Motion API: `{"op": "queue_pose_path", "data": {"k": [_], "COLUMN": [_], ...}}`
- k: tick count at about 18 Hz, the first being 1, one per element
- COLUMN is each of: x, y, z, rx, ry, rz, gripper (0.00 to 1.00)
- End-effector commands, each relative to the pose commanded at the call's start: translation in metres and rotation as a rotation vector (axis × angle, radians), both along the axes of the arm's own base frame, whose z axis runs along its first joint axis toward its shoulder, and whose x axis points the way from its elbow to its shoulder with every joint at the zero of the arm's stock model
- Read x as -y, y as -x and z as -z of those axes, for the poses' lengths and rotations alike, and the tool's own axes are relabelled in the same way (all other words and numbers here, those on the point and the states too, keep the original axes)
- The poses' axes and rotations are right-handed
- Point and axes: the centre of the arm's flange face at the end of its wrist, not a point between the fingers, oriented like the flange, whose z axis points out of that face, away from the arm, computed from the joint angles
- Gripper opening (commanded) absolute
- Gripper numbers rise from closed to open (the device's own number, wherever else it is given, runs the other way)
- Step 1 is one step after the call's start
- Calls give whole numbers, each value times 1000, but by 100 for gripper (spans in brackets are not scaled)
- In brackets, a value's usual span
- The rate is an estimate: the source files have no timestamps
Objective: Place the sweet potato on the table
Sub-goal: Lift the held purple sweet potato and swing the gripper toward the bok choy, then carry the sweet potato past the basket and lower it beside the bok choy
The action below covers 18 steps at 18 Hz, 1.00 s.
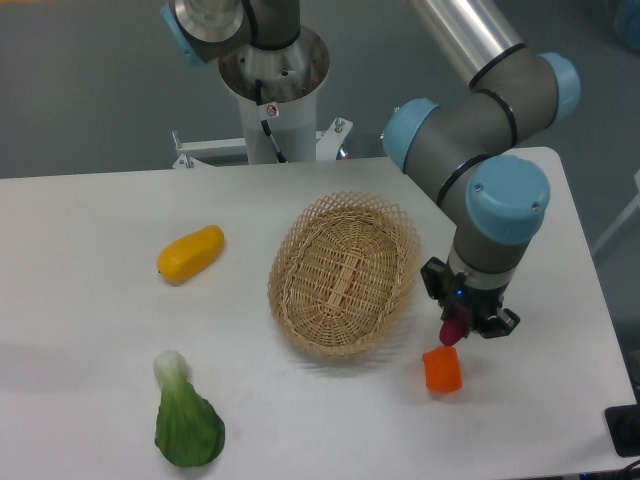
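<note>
The gripper [452, 330] hangs in the lower right of the frame, just right of the wicker basket [345, 273], with its jaws pinching the sweet potato [451, 329]; only the magenta lower end of that item shows below the fingers, the rest being covered by the tool body. The item is held off the table [90, 250], directly above and well clear of the orange-red piece [442, 369]; the two do not touch, though they look close from this single view. Assessment of the step in hand: the lift appears done and the carry and set-down remain. To do it well, the tool should be moved sideways onto bare white surface, away from the orange-red piece and the basket rim, then lowered until the item rests on the tabletop before the jaws part, so it neither drops nor rolls. Releasing at the present spot risks the item landing on the orange-red piece and tipping off. Limits of observation: the fingertips and the exact grip line are hidden by the wrist housing, and the height above the table is hard to judge.
</note>
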Motion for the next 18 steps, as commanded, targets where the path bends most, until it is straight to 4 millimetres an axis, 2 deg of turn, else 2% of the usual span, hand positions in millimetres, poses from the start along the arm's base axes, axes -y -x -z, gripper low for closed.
{"op": "queue_pose_path", "data": {"k": [2,7,11,14,18], "x": [-20,-52,-89,-105,-120], "y": [-17,-43,-70,-96,-118], "z": [4,19,40,59,73], "rx": [6,5,-64,-73,-61], "ry": [-3,-14,-88,-103,-94], "rz": [-14,11,37,65,100], "gripper": [16,16,16,16,16]}}
